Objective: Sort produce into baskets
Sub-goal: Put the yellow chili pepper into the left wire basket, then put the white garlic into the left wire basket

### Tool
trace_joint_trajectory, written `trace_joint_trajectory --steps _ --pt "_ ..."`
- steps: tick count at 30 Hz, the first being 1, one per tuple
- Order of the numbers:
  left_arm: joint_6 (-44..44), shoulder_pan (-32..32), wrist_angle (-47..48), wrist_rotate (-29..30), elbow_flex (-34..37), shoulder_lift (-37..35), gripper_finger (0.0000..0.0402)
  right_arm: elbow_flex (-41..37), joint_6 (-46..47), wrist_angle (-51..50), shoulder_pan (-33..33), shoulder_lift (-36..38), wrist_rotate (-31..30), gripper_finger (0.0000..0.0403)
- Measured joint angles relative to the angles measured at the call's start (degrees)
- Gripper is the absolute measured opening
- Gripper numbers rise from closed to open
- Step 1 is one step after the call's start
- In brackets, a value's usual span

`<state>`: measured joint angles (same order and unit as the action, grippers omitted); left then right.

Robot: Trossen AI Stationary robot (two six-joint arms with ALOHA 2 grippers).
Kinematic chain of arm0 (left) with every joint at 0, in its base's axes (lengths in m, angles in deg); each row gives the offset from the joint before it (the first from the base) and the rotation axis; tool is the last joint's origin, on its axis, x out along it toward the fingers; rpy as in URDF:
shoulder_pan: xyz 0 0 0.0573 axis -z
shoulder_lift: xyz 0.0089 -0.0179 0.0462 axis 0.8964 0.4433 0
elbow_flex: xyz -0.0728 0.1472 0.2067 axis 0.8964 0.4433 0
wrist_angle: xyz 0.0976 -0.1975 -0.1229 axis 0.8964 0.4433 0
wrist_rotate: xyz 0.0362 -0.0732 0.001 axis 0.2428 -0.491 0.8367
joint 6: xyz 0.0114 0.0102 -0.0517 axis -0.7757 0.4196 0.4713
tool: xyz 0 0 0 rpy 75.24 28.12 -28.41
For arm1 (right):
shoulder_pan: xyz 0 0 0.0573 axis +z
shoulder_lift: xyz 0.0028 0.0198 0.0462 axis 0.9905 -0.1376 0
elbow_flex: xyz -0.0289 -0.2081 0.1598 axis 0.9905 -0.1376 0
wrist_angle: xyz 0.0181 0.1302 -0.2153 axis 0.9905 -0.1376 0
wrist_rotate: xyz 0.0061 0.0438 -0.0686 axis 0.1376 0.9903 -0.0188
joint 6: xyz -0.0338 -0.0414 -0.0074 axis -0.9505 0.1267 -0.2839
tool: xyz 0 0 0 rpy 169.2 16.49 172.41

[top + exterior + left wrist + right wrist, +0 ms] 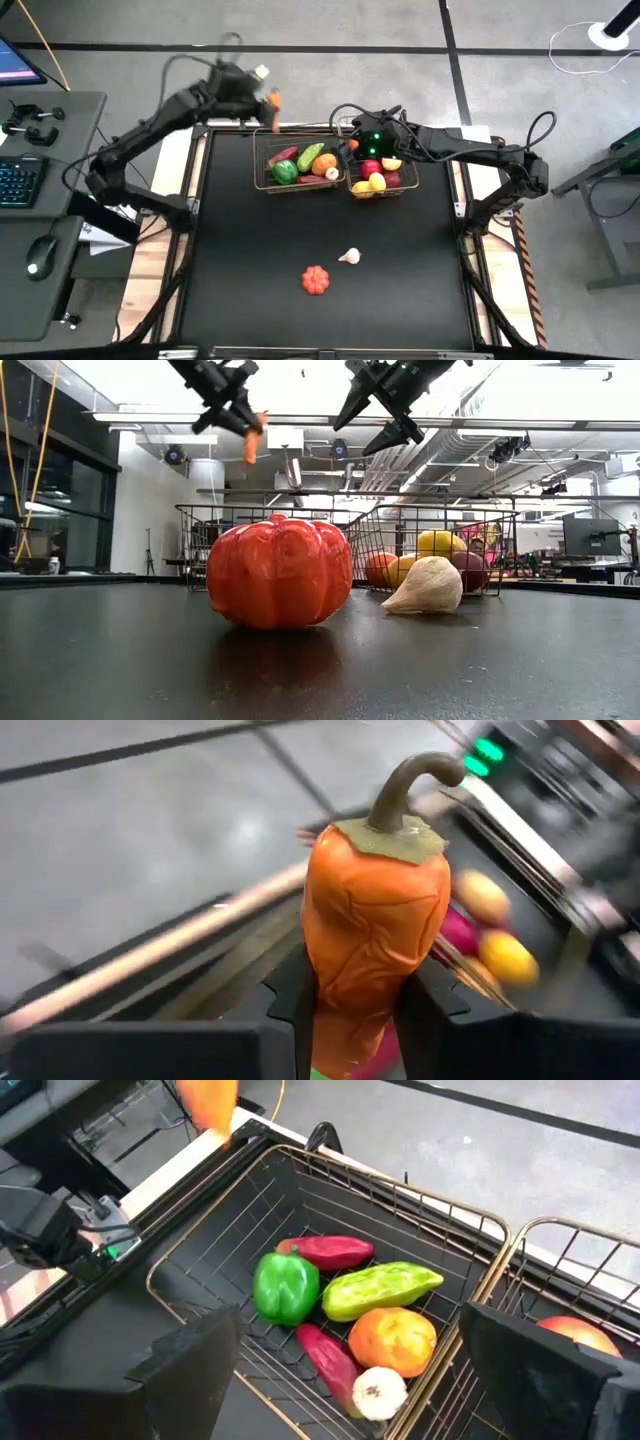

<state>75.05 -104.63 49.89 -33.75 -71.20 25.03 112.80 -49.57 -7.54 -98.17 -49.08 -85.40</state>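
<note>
Left end effector (268, 97) grips orange pepper (274, 98) above left basket (262, 172) rear edge; right end effector (345, 124) open over baskets. Sorting nearly done: tomato (315, 279), garlic (349, 257) remain on tabletop (240, 260).

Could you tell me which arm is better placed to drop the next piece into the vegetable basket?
The left. The left gripper is shut on the orange pepper, held above the far left corner of the vegetable basket. The right gripper is open and empty above the baskets.
</note>
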Motion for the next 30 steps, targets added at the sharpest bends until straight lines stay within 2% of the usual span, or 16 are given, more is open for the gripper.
trace_joint_trajectory --steps 6,11,17,24,27,30 --pt "0.73 15.22 -9.34 2.02 10.63 -0.85 0.0095 0.0 2.47 -0.22 0.0 0.21 -0.07 0.0367" --pt "8.0 20.5 -18.04 2.16 19.5 -0.85 0.0138 0.0 -0.58 -1.1 0.11 1.42 0.14 0.0367" --pt "8.64 20.2 -20.74 2.48 22.57 -0.85 0.0196 0.0 -3.21 -0.74 0.11 5.14 0.37 0.0367" --pt "7.57 15.08 -20.87 1.47 19.53 -0.87 0.0255 0.0 -4.64 -1.1 0.11 9.26 0.33 0.0367" --pt "6.8 13.48 -20.78 -2.64 17.24 -1.24 0.0268 0.0 -3.66 -2.67 0.11 10.13 1.6 0.0367" --pt "5.77 13.14 -20.99 -7.49 15.77 -3.31 0.0273 0.0 -2.34 -7.75 0.48 10.49 6.34 0.0367"
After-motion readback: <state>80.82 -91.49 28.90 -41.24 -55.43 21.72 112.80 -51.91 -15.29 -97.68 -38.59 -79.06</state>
